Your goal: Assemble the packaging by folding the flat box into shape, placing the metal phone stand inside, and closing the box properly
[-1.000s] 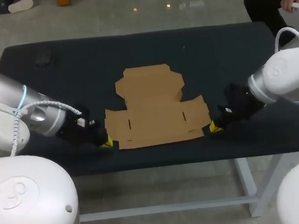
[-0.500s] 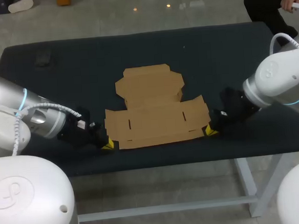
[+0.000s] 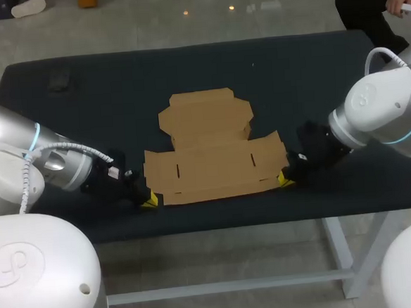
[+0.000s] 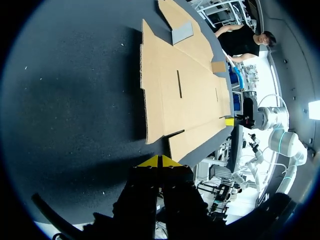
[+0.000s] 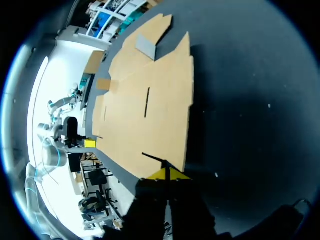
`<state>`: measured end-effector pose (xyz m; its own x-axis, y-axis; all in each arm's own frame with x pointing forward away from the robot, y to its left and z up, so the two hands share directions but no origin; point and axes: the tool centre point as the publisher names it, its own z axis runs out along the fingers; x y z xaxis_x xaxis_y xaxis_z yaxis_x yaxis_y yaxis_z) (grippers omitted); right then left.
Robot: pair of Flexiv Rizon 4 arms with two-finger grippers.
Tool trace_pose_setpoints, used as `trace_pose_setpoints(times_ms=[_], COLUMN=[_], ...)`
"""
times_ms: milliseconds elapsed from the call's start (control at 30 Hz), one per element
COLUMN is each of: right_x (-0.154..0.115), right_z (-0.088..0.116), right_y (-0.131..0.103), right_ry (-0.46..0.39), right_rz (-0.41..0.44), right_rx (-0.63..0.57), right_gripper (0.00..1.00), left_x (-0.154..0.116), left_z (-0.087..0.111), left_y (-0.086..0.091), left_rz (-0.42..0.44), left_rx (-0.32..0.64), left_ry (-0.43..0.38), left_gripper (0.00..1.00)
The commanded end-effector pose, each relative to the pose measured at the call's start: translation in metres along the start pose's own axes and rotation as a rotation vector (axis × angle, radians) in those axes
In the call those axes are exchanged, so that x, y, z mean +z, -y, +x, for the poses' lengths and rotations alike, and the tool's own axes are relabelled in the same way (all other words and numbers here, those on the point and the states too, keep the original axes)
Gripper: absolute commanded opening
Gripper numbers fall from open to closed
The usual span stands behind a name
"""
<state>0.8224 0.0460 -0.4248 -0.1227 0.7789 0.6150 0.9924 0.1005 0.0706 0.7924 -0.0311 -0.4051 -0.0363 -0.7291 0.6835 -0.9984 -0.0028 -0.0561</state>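
Observation:
The flat brown cardboard box (image 3: 212, 153) lies unfolded in the middle of the dark table (image 3: 312, 69). My left gripper (image 3: 149, 200) is low at the box's front left corner, shut, with its yellow tips (image 4: 160, 161) together just short of the cardboard (image 4: 180, 90). At the front right corner is my right gripper (image 3: 283, 181), also shut; its tips (image 5: 168, 174) touch the cardboard's edge (image 5: 150, 100). Neither holds anything. A small grey flap (image 5: 146, 47) stands up from the far part of the box. I see no metal phone stand.
A small dark object (image 3: 59, 81) lies at the table's far left corner. The table's front edge (image 3: 224, 223) runs close behind both grippers. Bare cloth surrounds the box on all sides.
My right gripper has slid left, up to the box's front right corner. My left gripper has shifted slightly toward the table's front edge. The box has not moved.

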Motion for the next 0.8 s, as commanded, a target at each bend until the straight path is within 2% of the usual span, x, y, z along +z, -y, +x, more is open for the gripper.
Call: trace_pose_setpoints(times_ms=[33, 467, 800], right_x=[0.000, 0.002, 0.000], right_z=[-0.001, -0.001, 0.004], right_y=[-0.001, -0.002, -0.004], right_ry=[-0.008, -0.008, 0.001], right_rz=[0.003, 0.004, -0.001], right_rx=[0.000, 0.003, -0.005], right_gripper=[0.00, 0.00, 0.00], left_x=[0.002, 0.017, 0.016], left_z=[-0.004, -0.002, 0.006], left_y=[0.002, 0.007, 0.010], left_rz=[-0.005, -0.049, -0.051], left_rx=[-0.001, 0.007, 0.024], left_ry=[-0.008, -0.029, -0.030], left_gripper=[0.00, 0.00, 0.00])
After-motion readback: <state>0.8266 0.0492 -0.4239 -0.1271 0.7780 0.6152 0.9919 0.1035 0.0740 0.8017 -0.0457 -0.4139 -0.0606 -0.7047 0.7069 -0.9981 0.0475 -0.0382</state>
